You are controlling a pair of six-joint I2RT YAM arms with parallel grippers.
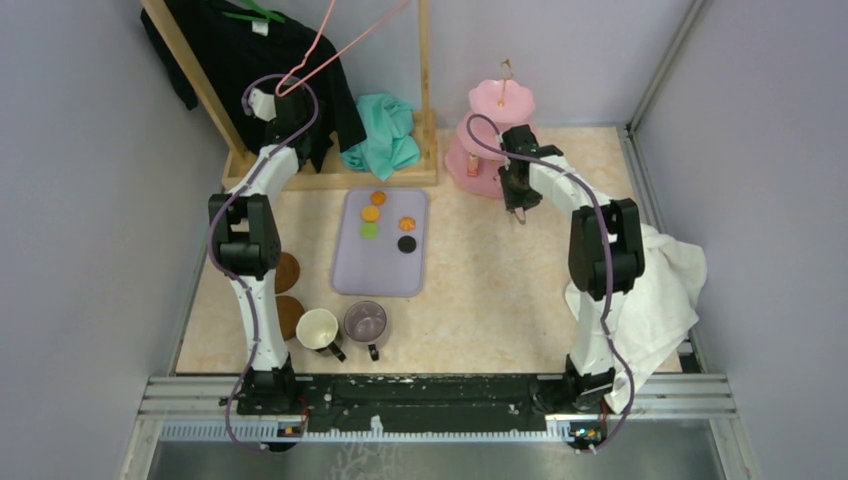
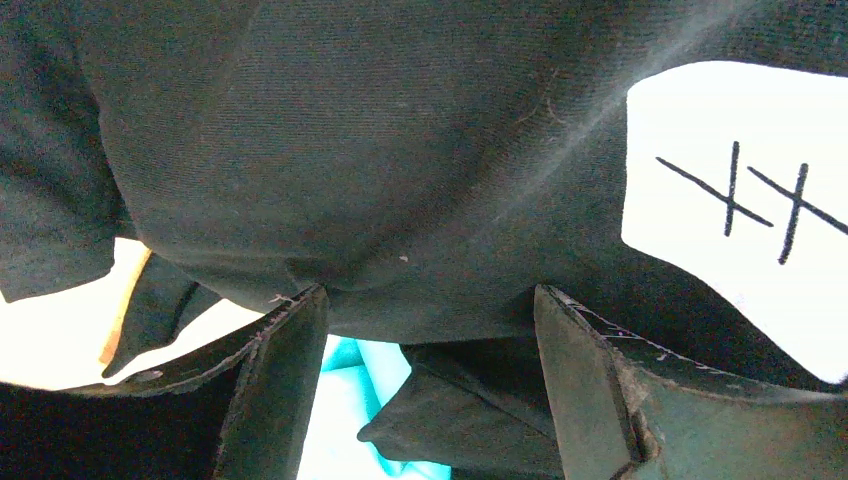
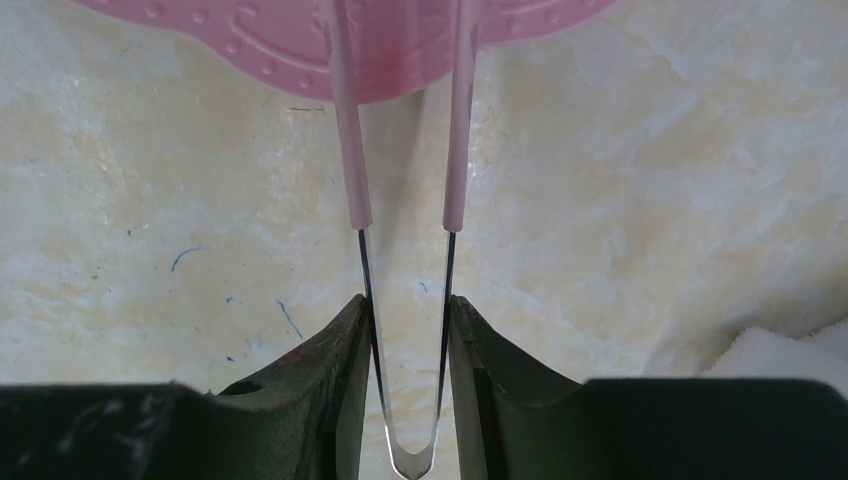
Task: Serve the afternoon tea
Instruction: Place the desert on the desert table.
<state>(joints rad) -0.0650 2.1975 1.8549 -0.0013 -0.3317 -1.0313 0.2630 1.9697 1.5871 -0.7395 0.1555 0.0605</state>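
Note:
The pink three-tier stand [image 1: 490, 140] is at the back right; its rim also shows in the right wrist view [image 3: 250, 40]. My right gripper [image 1: 516, 195] [image 3: 408, 310] hangs just in front of it, partly open around metal tongs with pink tips [image 3: 352, 180]. Orange [image 1: 370, 213], green [image 1: 368, 230] and black [image 1: 406, 243] sweets lie on a lilac tray [image 1: 345, 275]. The cream mug [image 1: 317, 328] and purple mug [image 1: 365, 321] stand near the front, by two brown coasters [image 1: 287, 272]. My left gripper [image 1: 268, 105] [image 2: 430, 300] is open against a black garment [image 2: 380, 150]. No star cookie shows.
A wooden rack [image 1: 330, 178] at the back left holds the black garment [image 1: 330, 80] and a pink hanger [image 1: 330, 45]. A teal cloth [image 1: 385, 135] lies on the rack's base. A white towel [image 1: 660, 290] is heaped at the right edge. Walls close in on three sides.

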